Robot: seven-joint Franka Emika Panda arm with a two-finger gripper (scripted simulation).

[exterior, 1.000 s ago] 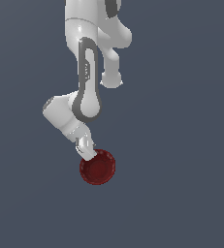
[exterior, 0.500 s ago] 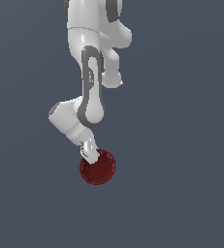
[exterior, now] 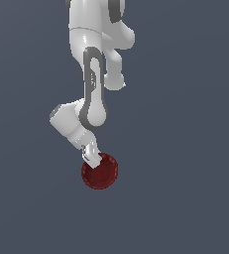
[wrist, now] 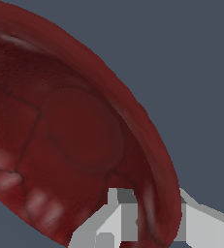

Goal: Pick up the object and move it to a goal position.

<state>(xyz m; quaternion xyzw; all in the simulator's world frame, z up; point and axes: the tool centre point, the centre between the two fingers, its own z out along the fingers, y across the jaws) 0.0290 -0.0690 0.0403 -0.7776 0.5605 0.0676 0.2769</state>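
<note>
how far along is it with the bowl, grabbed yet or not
Done: the gripper has reached the dark red bowl. In hand: the wrist view shows one finger inside the rim and one outside, straddling the wall; whether they are clamped cannot be told. Left: lifting and carrying it to the goal, which is not marked in either view.

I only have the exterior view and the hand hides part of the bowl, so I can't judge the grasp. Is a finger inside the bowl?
Observer: Yes. In the wrist view one finger sits inside the bowl, against the inner wall.
Operator: And the other finger?
Observer: It is outside the rim, so the wall stands between the two fingers.
Operator: Are they pressed tight on it?
Observer: I cannot tell; the wall fills most of the gap, but contact is not clear.
Operator: Anything in the bowl?
Observer: No, its inside shows empty, with a flat round bottom.
</note>
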